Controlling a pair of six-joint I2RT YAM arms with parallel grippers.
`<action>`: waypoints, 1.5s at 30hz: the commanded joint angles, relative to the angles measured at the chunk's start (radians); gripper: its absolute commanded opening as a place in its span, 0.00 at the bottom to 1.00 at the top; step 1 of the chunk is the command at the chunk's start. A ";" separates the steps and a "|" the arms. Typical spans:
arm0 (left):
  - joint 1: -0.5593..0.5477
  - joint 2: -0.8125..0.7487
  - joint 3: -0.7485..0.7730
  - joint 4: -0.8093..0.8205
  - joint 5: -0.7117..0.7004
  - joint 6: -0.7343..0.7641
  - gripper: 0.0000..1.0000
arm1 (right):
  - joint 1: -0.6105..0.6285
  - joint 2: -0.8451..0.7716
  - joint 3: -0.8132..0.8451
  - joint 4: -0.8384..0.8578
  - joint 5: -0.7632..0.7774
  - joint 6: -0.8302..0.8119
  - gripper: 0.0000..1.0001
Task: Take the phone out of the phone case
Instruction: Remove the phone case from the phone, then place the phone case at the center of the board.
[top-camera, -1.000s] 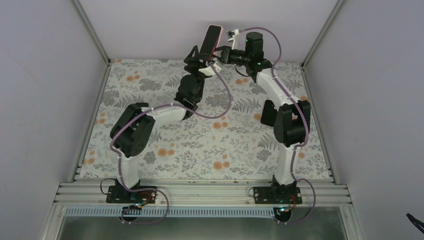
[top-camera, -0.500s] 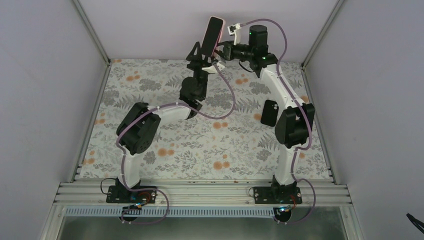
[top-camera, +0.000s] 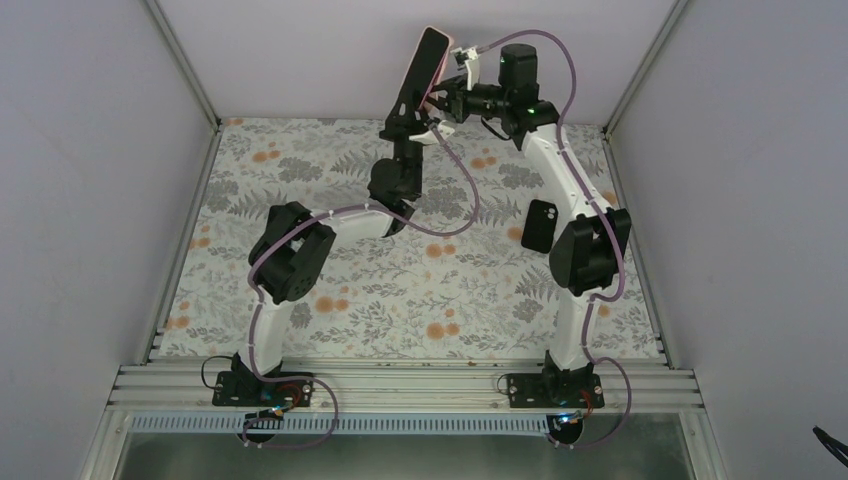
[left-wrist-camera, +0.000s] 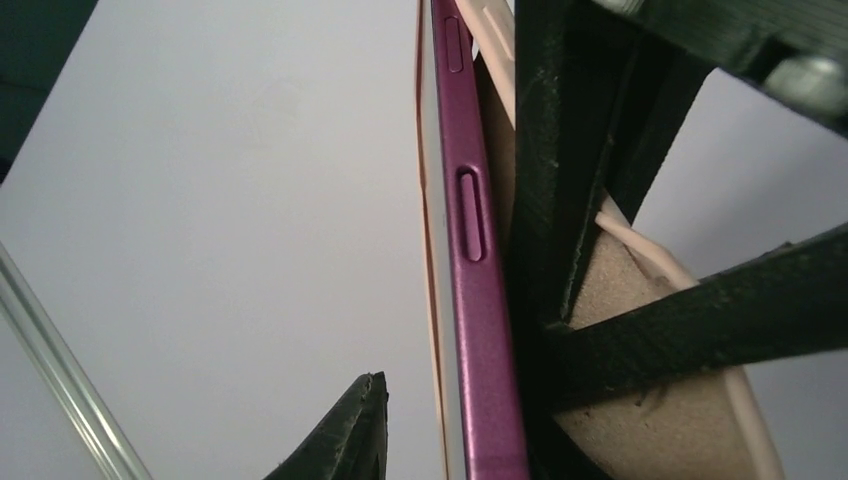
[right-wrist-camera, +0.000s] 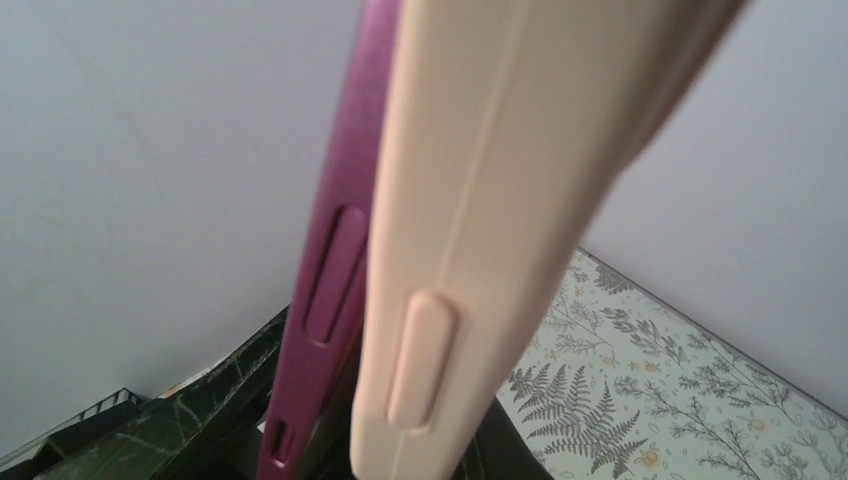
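The phone (top-camera: 424, 62), black-faced, is held tilted in the air over the table's far edge, inside the salmon-pink phone case (top-camera: 441, 62). My right gripper (top-camera: 445, 100) is shut on the case from behind. Its wrist view shows the pink case (right-wrist-camera: 470, 200) beside the phone's magenta side edge (right-wrist-camera: 340, 250). My left gripper (top-camera: 400, 125) straddles the phone's lower end. In its view the magenta edge (left-wrist-camera: 470, 250) runs between the jaws, and the near fingertip (left-wrist-camera: 355, 425) stands slightly off it. The case's back (left-wrist-camera: 640, 330) bows away from the phone.
A bare black phone (top-camera: 541, 225) lies on the floral table cover (top-camera: 420, 290) next to the right arm's elbow. Grey walls (top-camera: 80, 200) with metal posts close in the left, right and far sides.
Both arms have lifted the cased phone higher and stood it more upright. The left jaws have narrowed around its lower end. The right arm's shift has uncovered a corner of the bare black phone.
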 joint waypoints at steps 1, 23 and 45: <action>0.064 -0.019 0.025 0.109 -0.004 0.115 0.26 | 0.139 -0.037 -0.066 -0.296 -0.413 -0.045 0.03; 0.012 -0.084 -0.087 0.280 0.025 0.207 0.02 | 0.029 0.009 -0.089 -0.159 -0.097 0.109 0.03; 0.090 -0.658 -0.253 -0.596 -0.062 0.092 0.02 | -0.176 -0.012 0.107 -0.461 0.497 -0.349 0.03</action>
